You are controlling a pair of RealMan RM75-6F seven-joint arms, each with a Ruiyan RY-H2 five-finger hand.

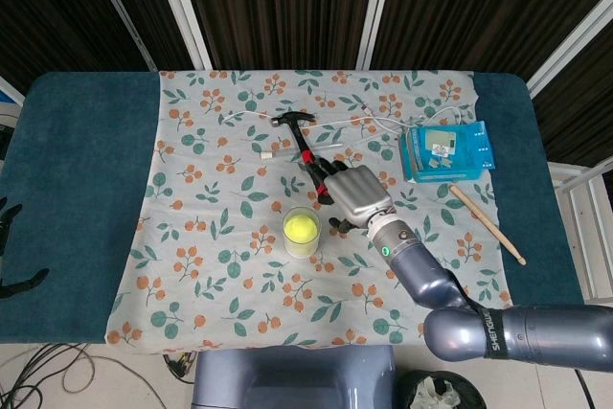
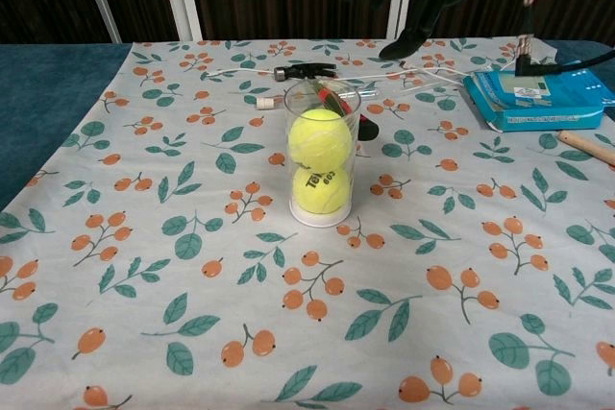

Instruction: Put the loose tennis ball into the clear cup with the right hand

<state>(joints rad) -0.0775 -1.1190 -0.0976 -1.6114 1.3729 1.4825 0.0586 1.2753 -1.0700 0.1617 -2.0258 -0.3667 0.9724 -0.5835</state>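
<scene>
Fingertips of the left robot hand (image 1: 10, 222) showed dark at the far left edge of the head view, off the bench (image 1: 77, 198); too little of it showed to tell whether it was released or clenched. On the floral cloth (image 1: 201, 237) the cup (image 2: 322, 156) stood upright near the middle, with two balls stacked inside it. The upper ball (image 2: 320, 137) sat on the lower ball (image 2: 322, 189), its top below the rim. From above only the upper one showed in the cup's mouth. Behind the cup lay a hammer (image 1: 298, 131), its red-and-black handle running toward the cup. Just right of the cup, the right robot hand (image 1: 351, 193) hung above the cloth, released, fingers spread and holding nothing, apart from the cup. In the chest view only its dark fingers (image 2: 423, 16) reached down from the top edge. White cables (image 1: 383, 124) trailed across the cloth behind the hand toward a blue box (image 1: 445, 150). Farthest right, a wooden stick (image 1: 487, 223) lay slanted, half off the cloth's edge.
</scene>
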